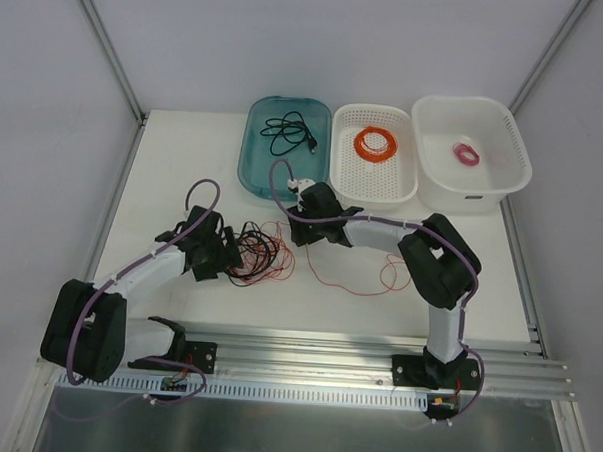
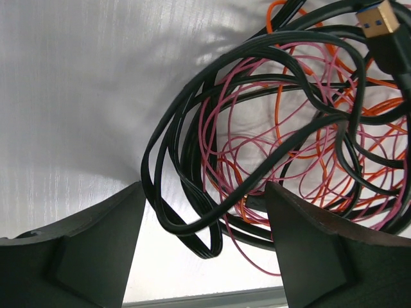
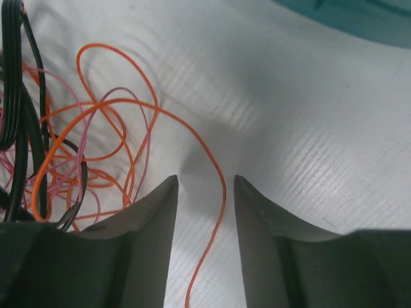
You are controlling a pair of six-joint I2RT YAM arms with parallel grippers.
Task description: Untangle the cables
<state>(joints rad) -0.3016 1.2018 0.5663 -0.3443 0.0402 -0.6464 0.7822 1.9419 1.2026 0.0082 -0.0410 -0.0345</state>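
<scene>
Cables (image 1: 255,252) lie in a loose clump on the counter (image 1: 184,161), between the two hands and near both. The clump is a black cord (image 2: 192,212) in several loops, with a pink wire (image 2: 225,141) and an orange wire (image 2: 280,109) threaded through them.

The right hand (image 3: 205,183) stands with its fingers (image 3: 148,237) apart. A single run of orange wire passes through the gap, and neither side seems to press it yet. The left hand (image 2: 204,189) is spread wide over the near bend of the black cord, not clamped on it.

The step looks like freeing the orange wire. To do it well, the right hand should probably close on that one strand only, low at the counter. It should then draw away from the clump slowly while the left hand pins the black loops, so that the clump does not drag along. A pink loop lies just beside the orange one and could ride with it, so ease off if the clump starts to follow.

The top view alone shows the orange wire's long tail curling off across the counter toward the right arm. It also shows a teal tray (image 1: 252,164), a basket (image 1: 375,189) and a bin (image 1: 514,165) at the back, each with one cable in it. The left wrist view alone shows the gold plug (image 2: 379,19) on the black cord and how the pink wire weaves through the black loops. Only the right wrist view shows that just one strand sits between those fingers.
</scene>
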